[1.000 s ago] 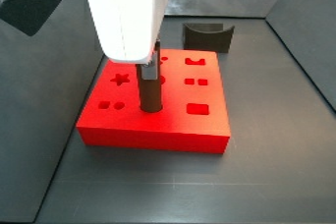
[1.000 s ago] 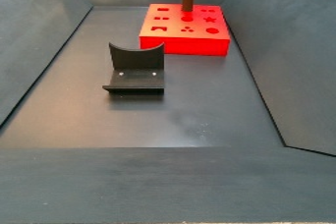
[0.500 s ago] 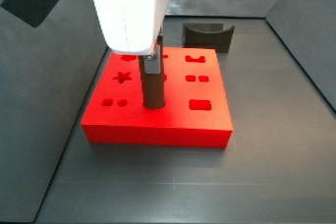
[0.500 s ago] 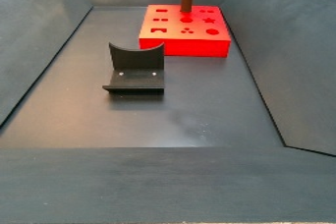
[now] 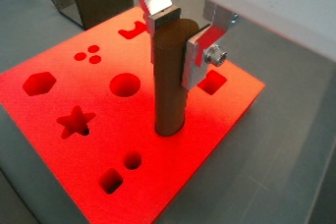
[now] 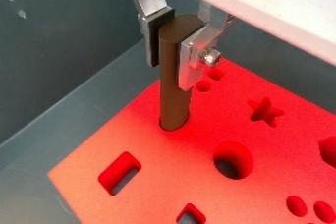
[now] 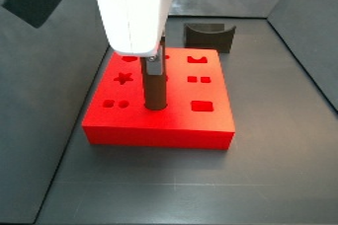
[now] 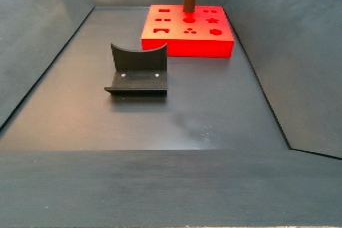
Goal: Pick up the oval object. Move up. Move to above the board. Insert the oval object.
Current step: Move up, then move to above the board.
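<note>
The gripper (image 5: 180, 33) stands over the board (image 5: 79, 174), its fingers (image 5: 160, 17) clamped on the upper end of the oval object (image 5: 171, 81). The peg is upright with its lower end in or at a cut-out in the board (image 7: 205, 122). Risk: a slight tilt or offset could jam the peg against the cut-out edge or shift the board under downward force

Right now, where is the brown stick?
In both wrist views the oval object stands upright, its top between the gripper's fingers, its lower end in the board.
</note>
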### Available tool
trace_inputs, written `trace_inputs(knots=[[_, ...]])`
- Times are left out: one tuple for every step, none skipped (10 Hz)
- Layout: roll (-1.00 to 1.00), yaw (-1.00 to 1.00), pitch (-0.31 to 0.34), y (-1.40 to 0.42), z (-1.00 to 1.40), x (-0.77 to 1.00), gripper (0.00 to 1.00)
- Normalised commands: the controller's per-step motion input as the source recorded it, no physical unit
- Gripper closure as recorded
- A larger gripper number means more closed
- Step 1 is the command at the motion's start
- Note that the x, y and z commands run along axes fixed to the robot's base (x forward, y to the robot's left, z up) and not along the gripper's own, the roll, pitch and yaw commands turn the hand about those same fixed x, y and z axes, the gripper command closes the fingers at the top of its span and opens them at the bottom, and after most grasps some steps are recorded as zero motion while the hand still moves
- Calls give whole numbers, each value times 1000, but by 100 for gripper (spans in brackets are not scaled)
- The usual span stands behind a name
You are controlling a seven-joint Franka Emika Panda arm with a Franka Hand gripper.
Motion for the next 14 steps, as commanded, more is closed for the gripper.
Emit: trace_inputs(knots=[[-5, 30, -3, 56, 785, -4, 100], [-37, 35, 8, 51, 676, -20, 100], [-74, 27, 43, 41, 503, -25, 100], [-91, 9, 63, 35, 375, -23, 100], [-97, -4, 76, 35, 291, -21, 100], [-181, -200, 518, -434, 1000, -19, 100], [-187, -207, 521, -451, 1000, -16, 100], [-120, -161, 450, -389, 1000, 9, 100], [-103, -121, 322, -341, 1000, 10, 100], [-86, -94, 229, -300, 1000, 10, 100], [-84, -82, 185, -275, 1000, 5, 100], [-85, -51, 117, -206, 1000, -9, 100], [-82, -38, 101, -168, 1000, -12, 100], [-78, -23, 81, -94, 865, -22, 100]])
